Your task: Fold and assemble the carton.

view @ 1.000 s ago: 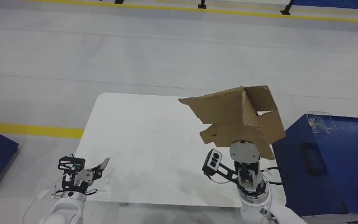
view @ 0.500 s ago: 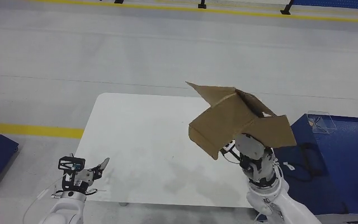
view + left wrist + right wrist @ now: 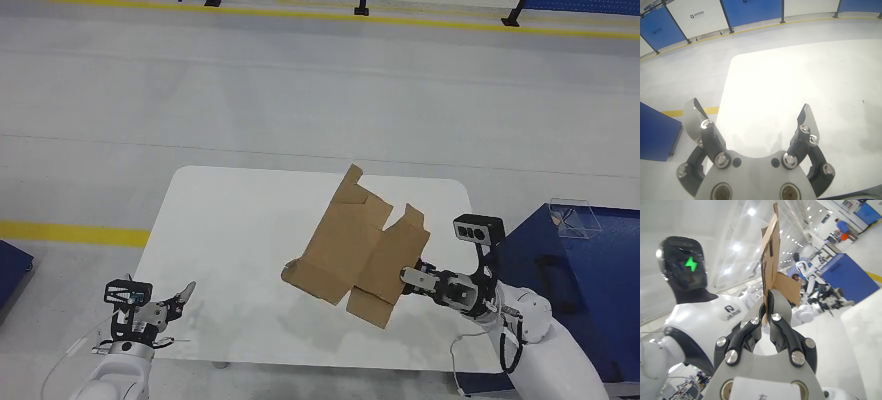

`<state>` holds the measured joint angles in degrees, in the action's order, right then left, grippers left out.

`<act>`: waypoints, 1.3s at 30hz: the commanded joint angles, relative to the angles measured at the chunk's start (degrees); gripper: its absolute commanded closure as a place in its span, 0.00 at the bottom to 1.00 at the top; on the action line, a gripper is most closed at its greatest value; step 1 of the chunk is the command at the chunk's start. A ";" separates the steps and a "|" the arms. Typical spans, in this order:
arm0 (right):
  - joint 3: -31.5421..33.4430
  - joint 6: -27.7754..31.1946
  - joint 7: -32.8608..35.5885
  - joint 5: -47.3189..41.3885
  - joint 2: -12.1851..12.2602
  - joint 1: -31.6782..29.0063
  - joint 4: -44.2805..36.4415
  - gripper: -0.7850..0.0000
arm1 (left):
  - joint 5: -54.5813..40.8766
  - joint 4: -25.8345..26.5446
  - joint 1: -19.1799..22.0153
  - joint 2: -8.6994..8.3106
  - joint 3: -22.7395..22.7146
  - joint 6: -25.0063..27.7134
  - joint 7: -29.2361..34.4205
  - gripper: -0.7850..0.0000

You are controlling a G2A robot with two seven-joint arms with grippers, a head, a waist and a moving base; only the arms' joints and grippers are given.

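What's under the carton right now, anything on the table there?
The carton is held by the right pincer over the white table. Bare table shows around it. The patch directly beneath is covered, so I cannot tell what lies there.

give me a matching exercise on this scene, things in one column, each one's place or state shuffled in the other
Things:
1 flat brown cardboard carton
2 left gripper
3 right gripper
4 white rounded table

States:
a open, holding nothing
b below the carton
c shut on cardboard
d unassembled, gripped at one edge

Pairs: 1-d, 2-a, 3-c, 4-b
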<state>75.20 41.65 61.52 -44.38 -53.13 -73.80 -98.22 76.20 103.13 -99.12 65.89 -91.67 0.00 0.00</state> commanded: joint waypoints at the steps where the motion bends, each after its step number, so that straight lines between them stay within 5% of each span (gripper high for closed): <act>1: -2.17 0.30 -1.14 2.64 -0.49 0.69 4.11 1.00 | 0.00 0.00 0.00 0.00 0.00 0.00 0.00 0.00; 7: -8.46 4.51 -5.00 10.55 -2.41 5.47 15.48 1.00 | 0.00 0.00 0.00 0.00 0.00 0.00 0.00 0.00; 15: -8.88 4.52 -5.33 10.60 -2.55 5.67 15.97 1.00 | -0.15 -0.51 0.16 0.04 -0.35 -1.23 0.49 0.00; 17: -8.88 4.52 -5.33 10.60 -2.55 5.67 15.97 1.00 | 2.35 -2.18 2.11 0.16 0.16 -5.26 7.47 0.00; 21: -8.67 3.67 -7.03 15.60 -2.57 5.56 14.08 1.00 | -9.85 2.04 5.26 -0.27 -2.12 5.52 25.26 0.00; 25: -9.65 2.93 -7.87 19.48 -2.73 4.55 11.34 1.00 | -39.54 5.84 6.76 -0.40 -5.75 12.45 42.96 0.00; 30: -11.82 1.05 -5.16 17.98 -2.89 3.32 8.56 1.00 | -79.77 3.30 12.71 -1.40 -10.08 8.46 71.43 0.00; 35: -14.01 -1.52 -0.47 14.34 -3.14 4.23 8.22 1.00 | -100.37 -4.16 18.36 -1.76 -7.80 3.27 84.72 0.00; 39: -16.43 -2.97 2.18 11.63 -3.66 5.17 8.63 1.00 | -101.79 -7.03 20.68 -2.06 -5.32 6.74 88.00 0.00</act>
<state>59.45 38.90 63.20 -32.14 -56.63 -68.88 -89.82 -26.16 96.50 -78.53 63.88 -97.97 4.90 87.89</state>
